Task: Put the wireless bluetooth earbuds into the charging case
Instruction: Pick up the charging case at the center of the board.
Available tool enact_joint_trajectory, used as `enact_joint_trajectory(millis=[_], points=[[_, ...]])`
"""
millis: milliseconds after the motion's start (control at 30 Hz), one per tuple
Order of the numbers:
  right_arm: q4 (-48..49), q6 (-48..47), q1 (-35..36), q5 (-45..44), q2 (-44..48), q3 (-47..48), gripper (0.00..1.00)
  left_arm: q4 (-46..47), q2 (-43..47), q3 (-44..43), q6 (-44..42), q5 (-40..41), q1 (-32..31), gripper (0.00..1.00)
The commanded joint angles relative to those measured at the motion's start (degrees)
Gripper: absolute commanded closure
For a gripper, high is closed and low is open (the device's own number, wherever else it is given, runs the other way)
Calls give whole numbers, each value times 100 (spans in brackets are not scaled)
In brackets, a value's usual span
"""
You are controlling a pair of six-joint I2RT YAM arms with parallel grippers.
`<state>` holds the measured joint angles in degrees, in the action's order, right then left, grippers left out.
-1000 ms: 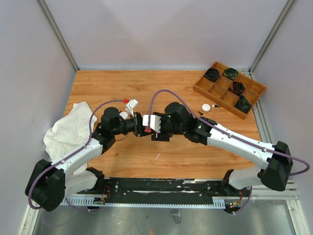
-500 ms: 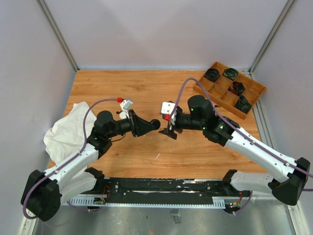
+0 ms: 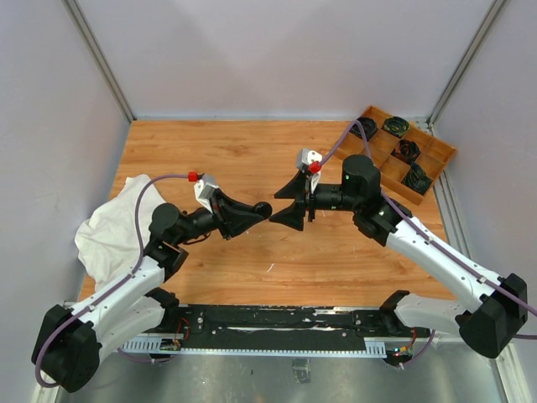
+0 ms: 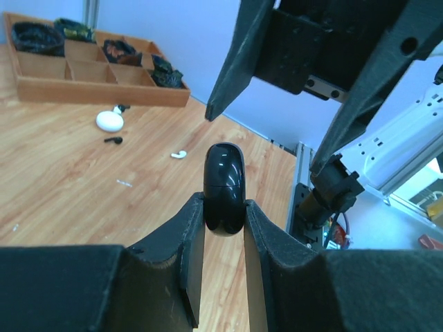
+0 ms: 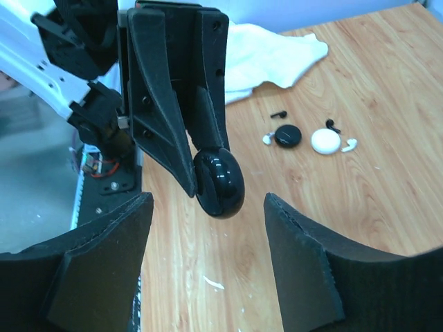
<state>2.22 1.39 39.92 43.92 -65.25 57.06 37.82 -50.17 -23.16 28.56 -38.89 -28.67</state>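
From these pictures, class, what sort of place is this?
Probably a robotics lab cell: left arm and right arm bolted at a wooden table's edge, plain panel walls enclosing it, a compartmented wooden tray.

The glossy black round case [image 4: 223,183], pinched by the left gripper [image 3: 262,210], hangs at the mouth of the right gripper's [image 5: 205,200] wide-spread fingers, with air on either side. The wooden tabletop [image 3: 252,159] beneath is unobstructed. A crumpled white cloth [image 3: 109,227] and a wooden compartment tray [image 4: 104,93] crowd opposite edges.
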Motion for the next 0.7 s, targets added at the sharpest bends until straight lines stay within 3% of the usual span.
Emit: enact_joint_trajectory(millis=[0, 367, 667], points=[[1390, 1258, -117, 603, -97, -183, 35, 779, 170, 59, -81, -109, -77, 100], [2829, 2471, -134, 1011, -463, -327, 45, 1254, 365, 183, 73, -48, -122, 100], [2949, 2594, -136, 1122, -556, -334, 51, 1684, 286, 236, 335, 0, -139, 100]])
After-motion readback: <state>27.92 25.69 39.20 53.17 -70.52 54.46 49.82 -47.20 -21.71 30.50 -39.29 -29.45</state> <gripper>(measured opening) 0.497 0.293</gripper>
